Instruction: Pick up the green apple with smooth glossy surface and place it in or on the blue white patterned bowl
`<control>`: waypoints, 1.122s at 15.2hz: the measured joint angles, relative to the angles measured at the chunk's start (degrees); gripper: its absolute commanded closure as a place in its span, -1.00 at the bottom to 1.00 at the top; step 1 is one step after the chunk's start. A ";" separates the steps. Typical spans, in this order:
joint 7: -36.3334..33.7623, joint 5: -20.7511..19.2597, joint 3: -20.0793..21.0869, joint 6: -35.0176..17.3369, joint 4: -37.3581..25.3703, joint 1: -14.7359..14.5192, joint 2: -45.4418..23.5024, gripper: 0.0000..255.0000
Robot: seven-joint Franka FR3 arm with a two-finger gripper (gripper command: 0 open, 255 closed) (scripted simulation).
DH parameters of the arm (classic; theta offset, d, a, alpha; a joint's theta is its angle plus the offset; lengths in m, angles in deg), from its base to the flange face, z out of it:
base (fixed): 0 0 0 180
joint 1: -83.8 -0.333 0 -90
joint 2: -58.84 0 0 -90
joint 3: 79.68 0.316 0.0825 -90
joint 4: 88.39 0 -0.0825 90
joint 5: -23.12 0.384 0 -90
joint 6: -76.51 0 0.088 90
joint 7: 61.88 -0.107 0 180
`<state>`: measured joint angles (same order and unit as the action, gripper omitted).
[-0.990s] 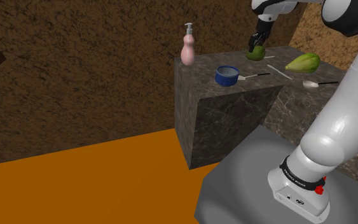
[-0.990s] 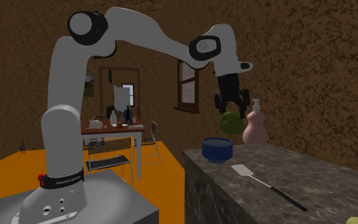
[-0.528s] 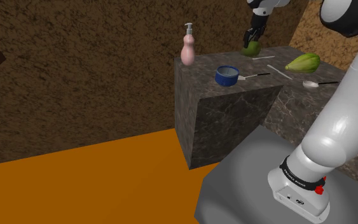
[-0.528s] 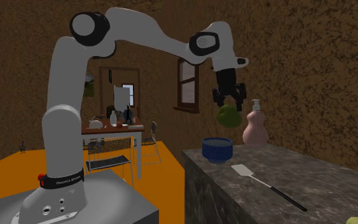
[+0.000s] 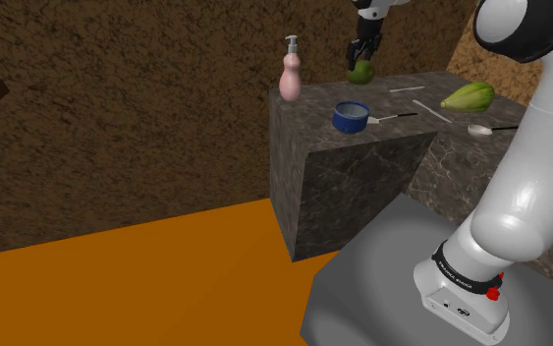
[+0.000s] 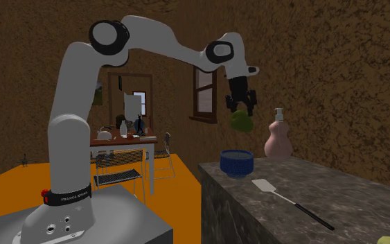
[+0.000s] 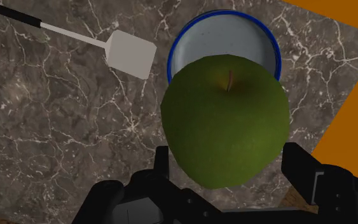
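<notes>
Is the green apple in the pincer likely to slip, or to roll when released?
Likely rigid: the green apple shows no dent in the pincer. Its curved skin may slip. Released, it might roll, though the blue-rimmed bowl below would probably contain it.

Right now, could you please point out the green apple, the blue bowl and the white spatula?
green apple (image 7: pixel 225 121), wrist view, middle of its skin
blue bowl (image 7: pixel 228 38), wrist view, bare pale inside
white spatula (image 7: pixel 131 55), wrist view, flat blade

Home kitchen: marble counter (image 5: pixel 362 167), soap pump (image 5: pixel 290 74), dining table (image 6: pixel 125 141) w/ chairs (image 6: pixel 110 170), window (image 6: pixel 204 90).
</notes>
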<state>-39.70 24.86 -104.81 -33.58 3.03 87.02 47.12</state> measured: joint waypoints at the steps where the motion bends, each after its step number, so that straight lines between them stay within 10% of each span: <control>1: -0.77 -0.02 0.30 -0.02 -0.26 -0.44 -0.35 1.00; 17: -1.24 0.75 0.83 -11.23 9.27 -0.77 -2.24 1.00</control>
<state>-40.94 25.61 -103.98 -44.81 12.30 86.25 44.88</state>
